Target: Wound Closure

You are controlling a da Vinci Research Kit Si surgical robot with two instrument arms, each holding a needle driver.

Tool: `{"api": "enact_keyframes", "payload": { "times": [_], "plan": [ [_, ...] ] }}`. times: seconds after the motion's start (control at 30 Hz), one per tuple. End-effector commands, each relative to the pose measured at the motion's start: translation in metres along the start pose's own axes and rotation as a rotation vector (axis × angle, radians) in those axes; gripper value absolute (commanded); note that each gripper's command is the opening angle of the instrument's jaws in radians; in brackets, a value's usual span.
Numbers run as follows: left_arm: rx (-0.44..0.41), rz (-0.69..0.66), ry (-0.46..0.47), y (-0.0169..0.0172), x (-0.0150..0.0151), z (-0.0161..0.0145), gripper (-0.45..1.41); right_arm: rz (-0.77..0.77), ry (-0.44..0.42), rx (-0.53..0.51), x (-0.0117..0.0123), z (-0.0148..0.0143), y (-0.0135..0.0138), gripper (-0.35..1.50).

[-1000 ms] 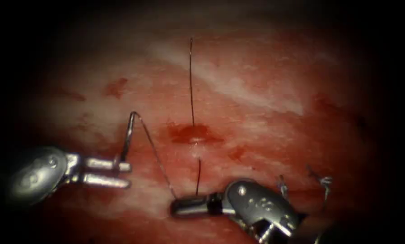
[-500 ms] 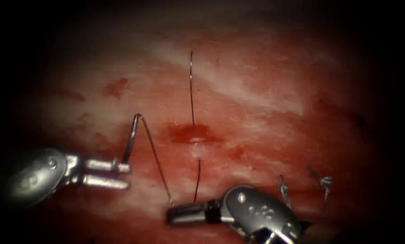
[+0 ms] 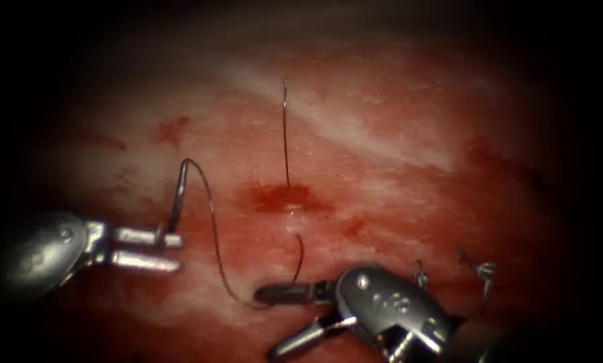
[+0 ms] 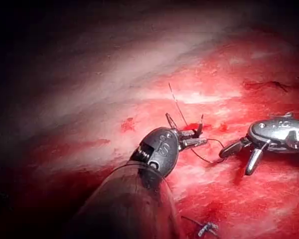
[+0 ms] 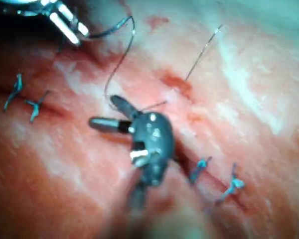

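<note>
The left end effector (image 3: 170,249) sits on the left of the cut, its two jaws parted around the lower end of the curved needle (image 3: 177,198), which stands up from between them; I cannot tell whether they pinch it. The needle is clear of the tissue (image 3: 382,168). From the needle's top the thread (image 3: 214,235) drops in a slack curve down and right to the right end effector (image 3: 274,319). A second strand rises from that spot to a point in the pale tissue just below the small red-stained hole of the cut (image 3: 281,198), and a free tail of thread stands straight up from the hole. The right end effector lies below the cut with its jaws spread wide, one flat along the tissue where the thread passes, the other angled down, gripping nothing. Further right, tied stitches (image 3: 483,272) with short cut ends sit in the tissue
</note>
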Motion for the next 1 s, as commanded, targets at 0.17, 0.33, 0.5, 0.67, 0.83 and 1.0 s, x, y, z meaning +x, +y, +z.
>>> {"api": "enact_keyframes", "payload": {
  "times": [0.17,0.33,0.5,0.67,0.83,1.0],
  "plan": [
    [0.020,0.000,-0.015,-0.0012,-0.0018,0.0003,-0.45,-0.012,0.016,-0.032,-0.0013,-0.0005,0.0015,1.18],
    [0.046,-0.006,-0.038,-0.0028,-0.0034,-0.0004,-0.45,-0.044,0.017,-0.068,-0.0016,-0.0014,0.0023,1.18],
    [0.071,-0.005,-0.057,-0.0041,-0.0053,-0.0007,-0.45,-0.056,0.019,-0.068,-0.0017,-0.0017,0.0023,1.18],
    [0.074,-0.012,-0.058,-0.0045,-0.0069,-0.0004,-0.45,-0.062,0.018,-0.072,-0.0018,-0.0017,0.0024,1.16],
    [0.067,-0.049,-0.049,-0.0046,-0.0082,-0.0002,-0.45,-0.068,0.018,-0.075,-0.0019,-0.0017,0.0027,1.15],
    [0.104,-0.183,-0.061,-0.0046,-0.0099,-0.0005,0.52,-0.067,0.018,-0.078,-0.0019,-0.0017,0.0029,1.15]
  ]
}}
